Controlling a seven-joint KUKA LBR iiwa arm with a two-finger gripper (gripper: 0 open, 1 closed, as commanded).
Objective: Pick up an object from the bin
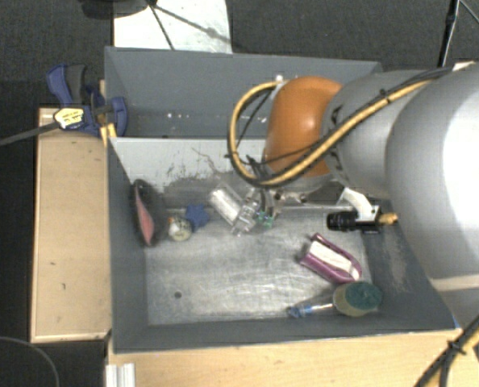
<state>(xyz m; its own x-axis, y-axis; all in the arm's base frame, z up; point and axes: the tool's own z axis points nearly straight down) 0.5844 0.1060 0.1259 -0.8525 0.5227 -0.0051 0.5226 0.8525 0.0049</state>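
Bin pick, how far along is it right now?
Done: the tool is down in the bin, beside a clear plastic piece near the back wall. In hand: nothing visibly gripped; the contact is hidden. Left: grasping and lifting. The purple tube, teal brush and pink item lie on the floor.

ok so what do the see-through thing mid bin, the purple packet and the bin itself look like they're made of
Clear thing: likely transparent plastic, glossy; the grey floor shows through it and it catches bright highlights.
Purple packet: probably plastic film or coated card, smooth with a slight sheen; hard to say which.
Bin: grey metal, matt, with scuffs and scratches across the floor.
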